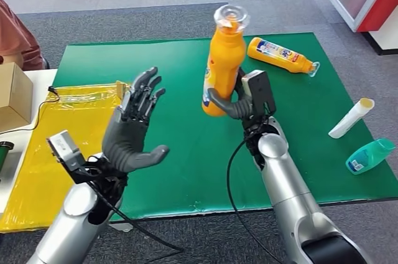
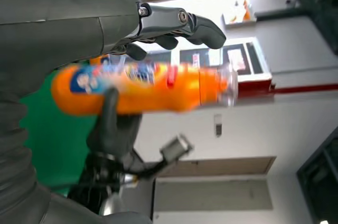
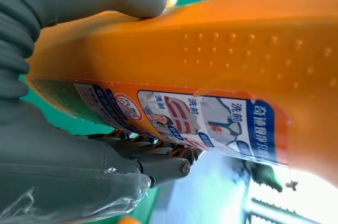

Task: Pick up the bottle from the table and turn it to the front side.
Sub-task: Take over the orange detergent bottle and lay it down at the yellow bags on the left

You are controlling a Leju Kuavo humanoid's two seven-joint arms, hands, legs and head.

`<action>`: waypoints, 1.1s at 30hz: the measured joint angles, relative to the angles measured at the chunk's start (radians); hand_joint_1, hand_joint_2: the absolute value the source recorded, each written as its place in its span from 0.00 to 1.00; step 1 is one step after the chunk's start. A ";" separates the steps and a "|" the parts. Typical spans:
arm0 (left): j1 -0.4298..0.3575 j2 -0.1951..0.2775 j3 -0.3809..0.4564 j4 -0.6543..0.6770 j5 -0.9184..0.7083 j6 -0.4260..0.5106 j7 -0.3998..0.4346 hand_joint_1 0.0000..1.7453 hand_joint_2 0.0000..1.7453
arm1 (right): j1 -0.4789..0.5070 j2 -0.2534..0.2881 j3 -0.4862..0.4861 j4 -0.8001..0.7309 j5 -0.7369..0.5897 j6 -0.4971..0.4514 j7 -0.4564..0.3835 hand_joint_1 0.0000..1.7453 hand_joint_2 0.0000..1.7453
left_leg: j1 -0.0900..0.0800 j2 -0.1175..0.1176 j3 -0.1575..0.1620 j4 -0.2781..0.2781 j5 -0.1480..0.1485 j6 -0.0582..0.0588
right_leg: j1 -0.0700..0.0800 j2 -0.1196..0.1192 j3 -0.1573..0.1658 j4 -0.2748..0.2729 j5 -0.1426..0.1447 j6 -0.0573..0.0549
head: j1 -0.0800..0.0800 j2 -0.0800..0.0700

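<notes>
Here the right hand grips the orange detergent bottle upright above the green mat on the worktop, clear cap uppermost, while the left hand hovers alongside, fingers spread, empty.

The orange plastic bottle with a clear cap stands nearly upright, lifted clear above the green mat, cap uppermost and leaning slightly to the right; its lower body is gripped by the right hand, thumb across the near side, fingers behind; a blue, white and red printed label wraps the lower body, its edge showing on the bottle's left side in the head view; small raised dots mark the bare orange surface beside the label.
</notes>
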 joint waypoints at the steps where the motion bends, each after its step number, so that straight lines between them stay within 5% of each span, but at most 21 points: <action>1: 0.002 0.005 0.014 -0.010 0.003 0.001 -0.002 0.00 1.00 | 0.013 -0.009 0.000 -0.032 -0.011 -0.006 0.000 1.00 1.00 | 0.000 0.000 0.000 0.000 0.000 0.000 | 0.000 0.000 0.000 0.000 0.000 0.000 | 0.000 0.000; 13: 0.018 0.036 0.069 -0.062 -0.004 0.032 -0.032 0.00 1.00 | 0.099 -0.046 -0.010 -0.217 -0.074 -0.067 -0.065 1.00 1.00 | 0.000 0.000 0.000 0.000 0.000 0.000 | 0.000 0.000 0.000 0.000 0.000 0.000 | 0.000 0.000; 22: 0.008 0.065 0.109 -0.063 -0.190 0.078 -0.003 0.00 1.00 | 0.240 -0.046 0.077 -0.374 0.248 -0.184 -0.103 1.00 1.00 | 0.000 0.000 0.000 0.000 -0.001 -0.001 | 0.000 0.000 -0.001 0.000 -0.001 -0.001 | 0.000 0.000; 33: -0.092 0.040 0.057 -0.031 -0.150 -0.062 0.095 0.00 1.00 | 0.252 -0.046 0.234 -0.398 0.528 -0.266 -0.086 1.00 1.00 | 0.000 0.000 0.000 0.000 0.000 0.000 | 0.000 0.000 0.000 0.000 0.000 -0.001 | 0.000 0.000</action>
